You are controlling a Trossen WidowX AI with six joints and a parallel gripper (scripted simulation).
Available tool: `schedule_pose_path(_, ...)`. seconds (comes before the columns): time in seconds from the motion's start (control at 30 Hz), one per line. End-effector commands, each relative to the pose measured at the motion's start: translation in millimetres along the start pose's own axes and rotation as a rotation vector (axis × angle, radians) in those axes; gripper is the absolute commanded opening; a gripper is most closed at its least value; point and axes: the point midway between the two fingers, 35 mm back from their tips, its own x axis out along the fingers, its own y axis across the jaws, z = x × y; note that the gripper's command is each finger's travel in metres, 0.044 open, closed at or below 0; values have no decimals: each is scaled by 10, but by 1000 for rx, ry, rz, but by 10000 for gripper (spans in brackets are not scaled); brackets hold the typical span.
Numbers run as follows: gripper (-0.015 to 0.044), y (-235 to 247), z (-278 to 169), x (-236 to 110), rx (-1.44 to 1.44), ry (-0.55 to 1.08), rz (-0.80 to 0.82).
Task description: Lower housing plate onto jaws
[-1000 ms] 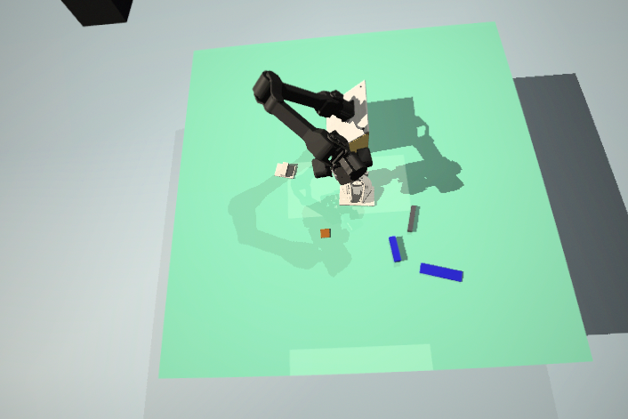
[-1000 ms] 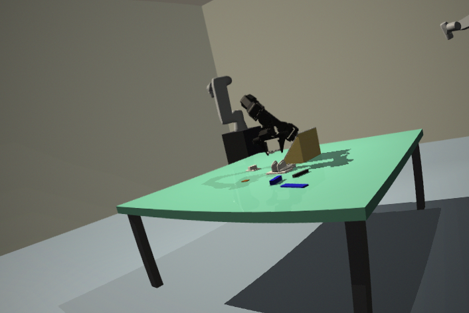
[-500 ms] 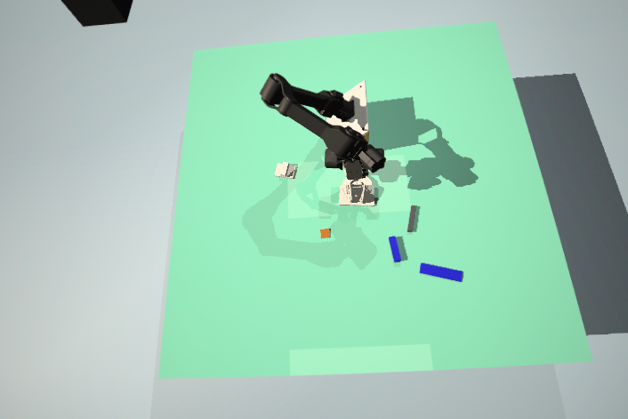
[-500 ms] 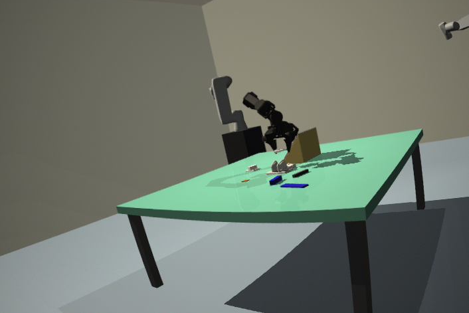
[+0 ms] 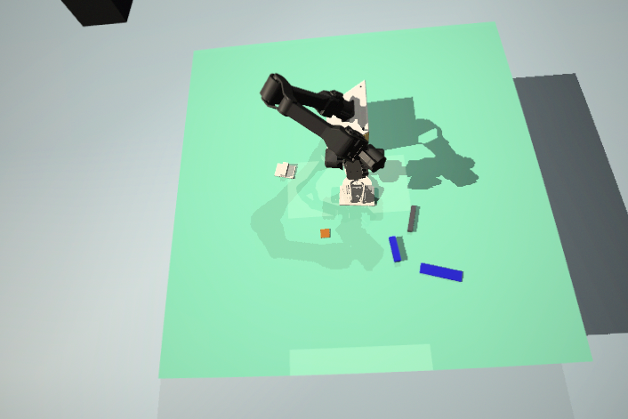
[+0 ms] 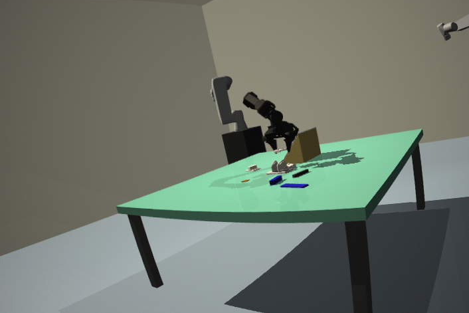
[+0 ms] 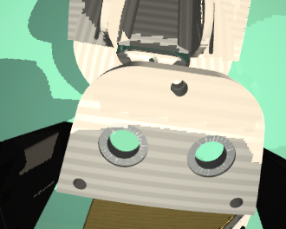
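My gripper (image 6: 282, 149) (image 7: 163, 145) is shut on the housing plate (image 6: 278, 151) (image 7: 164, 113), a pale plate with rounded corners and two large ringed holes. One finger is at each side of it. The plate hangs above the table, apart from the white base (image 5: 344, 200) (image 6: 271, 173) (image 7: 231, 26). Two grey upright jaws (image 6: 280, 165) stand on the base. In the wrist view the plate's rounded edge overlaps the near part of the base, and the jaws lie beyond it. The stubs cannot be made out. The arm covers most of the plate in the top view.
A sloped block (image 5: 361, 103) (image 6: 309, 145) stands behind the base. A small white part (image 5: 281, 169) (image 6: 252, 167) lies left. An orange square (image 5: 325, 233), a dark bar (image 5: 412, 218) and two blue bars (image 5: 395, 248) (image 5: 440, 272) lie in front.
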Motion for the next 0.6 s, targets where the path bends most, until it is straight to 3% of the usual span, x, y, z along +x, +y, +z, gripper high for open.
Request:
schedule_pose_path(0.0,351,7,-3,0,5,2,3)
schedule_pose_path(0.57,351,102,-83,-1,8,2,4)
